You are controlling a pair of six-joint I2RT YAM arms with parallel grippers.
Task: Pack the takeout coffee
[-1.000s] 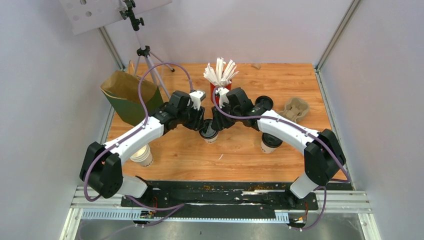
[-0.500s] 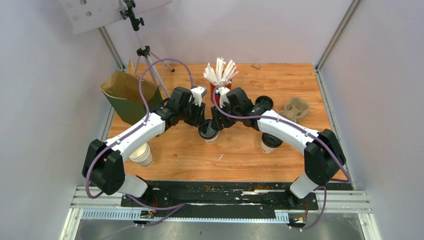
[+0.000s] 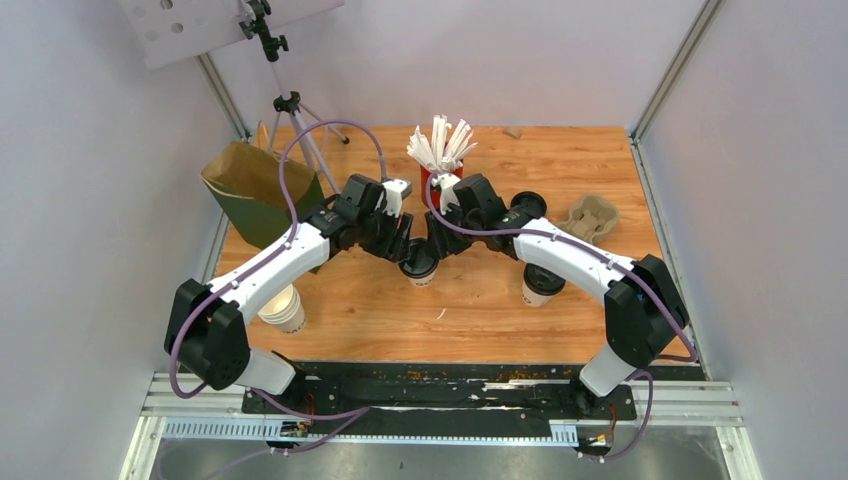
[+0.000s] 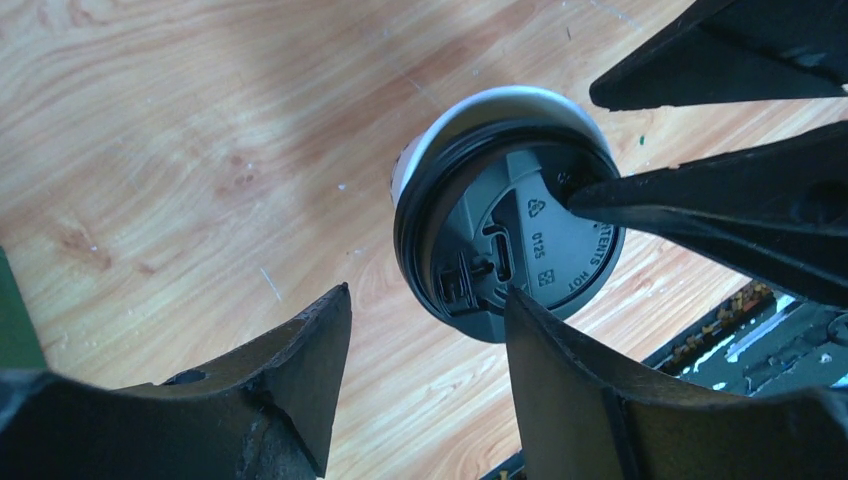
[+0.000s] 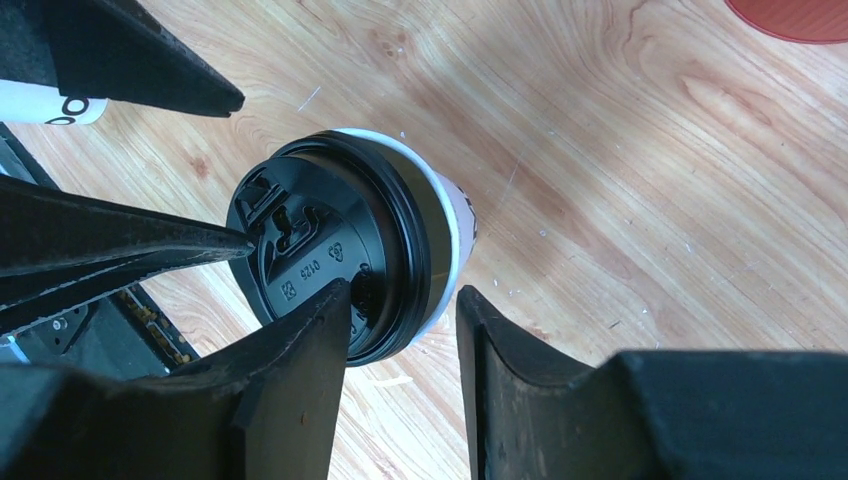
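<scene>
The takeout coffee, a small white paper cup with a black lid, stands upright mid-table. Both grippers hover over its lid from opposite sides. My left gripper is open, with one fingertip at the lid's near edge and the other over bare wood. My right gripper is open and straddles the lid rim: one fingertip rests on the lid top, while the other stands just outside the cup wall. Neither gripper holds anything.
A green paper bag stands open at the back left beside a tripod. Just behind the grippers is a red cup of white sticks. A second lidded cup, a cardboard carrier and stacked paper cups stand nearby.
My left gripper has shifted slightly toward the cup and its jaws stand wider. The right arm and the cup have barely moved.
</scene>
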